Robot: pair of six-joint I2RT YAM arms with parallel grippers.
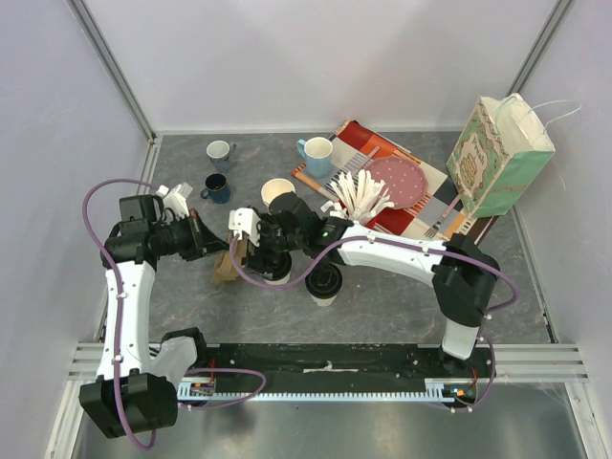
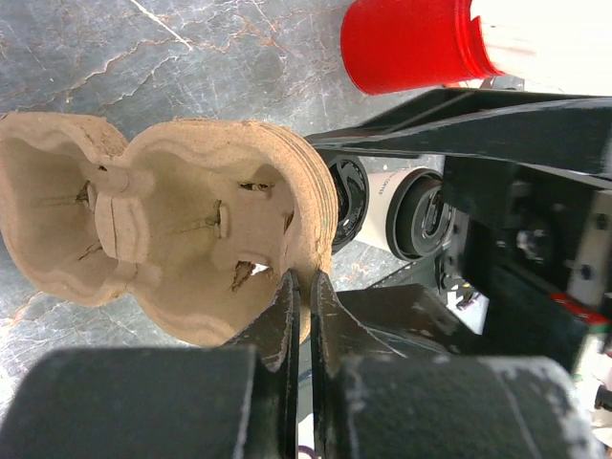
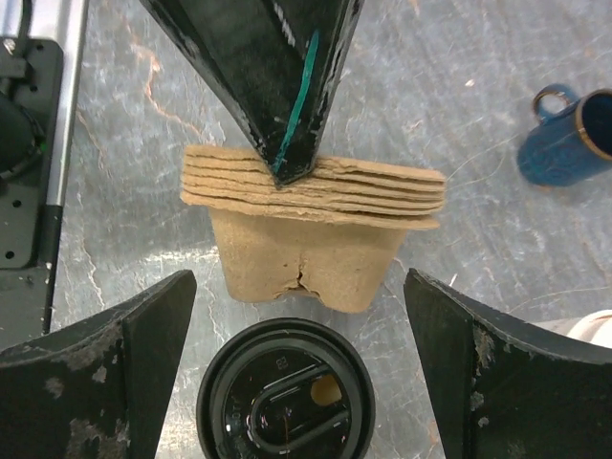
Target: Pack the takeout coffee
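Right wrist view: the right end effector (image 3: 296,287) is spread wide, one finger (image 3: 115,363) on each side of a black-lidded cup (image 3: 285,392), holding nothing. The cup stands upright on the tabletop (image 3: 535,268), just beside a stack of pulp carriers (image 3: 306,191). Left wrist view: the left end effector (image 2: 301,282) is closed narrow on the rim of the stack, whose open wells face that camera. Top view: a second cup (image 1: 323,284), also lidded, stands on the tabletop near the first, on its right. A dark blue mug (image 3: 564,139) sits well apart, beyond the carriers.
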